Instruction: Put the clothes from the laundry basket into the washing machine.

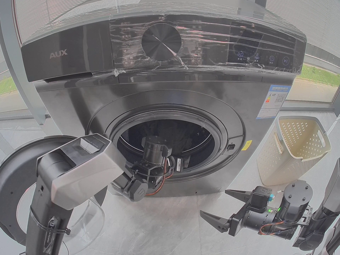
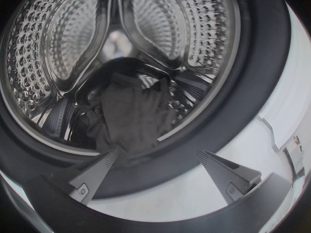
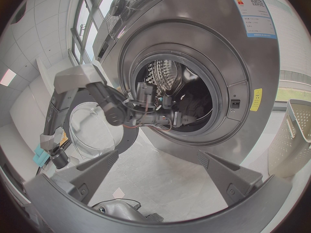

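Note:
The grey washing machine [image 1: 170, 100] stands with its round door [image 1: 21, 192] swung open to the left. Dark clothes [image 2: 132, 117] lie in a heap at the bottom of the steel drum [image 2: 97, 49]. My left gripper [image 2: 155, 154] is at the drum's mouth, open, nothing between its fingers; the clothes lie just beyond the tips. In the right wrist view the left arm [image 3: 142, 114] reaches into the opening, with the dark clothes [image 3: 194, 104] behind it. My right gripper [image 1: 226, 208] hangs open and empty over the floor in front of the machine. The cream laundry basket [image 1: 295, 149] leans at the machine's right side.
Pale tiled floor [image 1: 170, 224] lies free in front of the machine. The open door with its glass bowl [image 3: 94, 130] takes up the left side. Windows run behind the machine. The basket [image 3: 291, 139] stands on the floor close to my right arm.

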Motion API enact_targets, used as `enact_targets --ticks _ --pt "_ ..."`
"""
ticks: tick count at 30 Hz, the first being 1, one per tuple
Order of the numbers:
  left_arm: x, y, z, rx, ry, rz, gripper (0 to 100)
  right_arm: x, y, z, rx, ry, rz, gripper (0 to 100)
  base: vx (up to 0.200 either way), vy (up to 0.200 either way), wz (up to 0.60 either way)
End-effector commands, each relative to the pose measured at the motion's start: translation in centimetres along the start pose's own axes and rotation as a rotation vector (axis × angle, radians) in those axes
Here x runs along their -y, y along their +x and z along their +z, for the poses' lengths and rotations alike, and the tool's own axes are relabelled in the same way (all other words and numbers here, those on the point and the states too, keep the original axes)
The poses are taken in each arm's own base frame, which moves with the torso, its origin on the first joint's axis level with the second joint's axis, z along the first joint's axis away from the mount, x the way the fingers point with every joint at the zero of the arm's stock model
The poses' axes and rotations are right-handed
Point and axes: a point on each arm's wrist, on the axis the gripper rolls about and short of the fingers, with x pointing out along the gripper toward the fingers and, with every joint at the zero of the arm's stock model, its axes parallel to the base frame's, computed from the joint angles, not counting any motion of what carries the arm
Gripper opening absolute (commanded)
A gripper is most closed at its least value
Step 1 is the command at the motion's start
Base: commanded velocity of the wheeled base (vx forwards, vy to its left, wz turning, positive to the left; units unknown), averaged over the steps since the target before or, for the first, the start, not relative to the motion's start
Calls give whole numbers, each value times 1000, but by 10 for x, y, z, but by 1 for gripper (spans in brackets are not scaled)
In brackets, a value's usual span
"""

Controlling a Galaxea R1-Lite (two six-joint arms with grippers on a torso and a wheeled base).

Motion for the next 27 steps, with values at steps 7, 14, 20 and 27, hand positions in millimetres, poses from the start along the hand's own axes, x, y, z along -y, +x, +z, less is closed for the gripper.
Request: enact_targets --ticks 7,14,20,27 --pt "37 -154 12 -58 14 -213 100 3 -14 -11 -64 1 -13 100 0 0 0" --pt "32 -225 23 15 -41 -285 100 5 -26 0 -4 4 -22 100 0 0 0" --pt "13 -275 56 172 -125 -292 100 7 -37 13 89 18 -134 100 0 0 0" --pt "-22 -293 42 176 -152 -126 100 25 -57 32 205 49 -319 100 0 0 0"
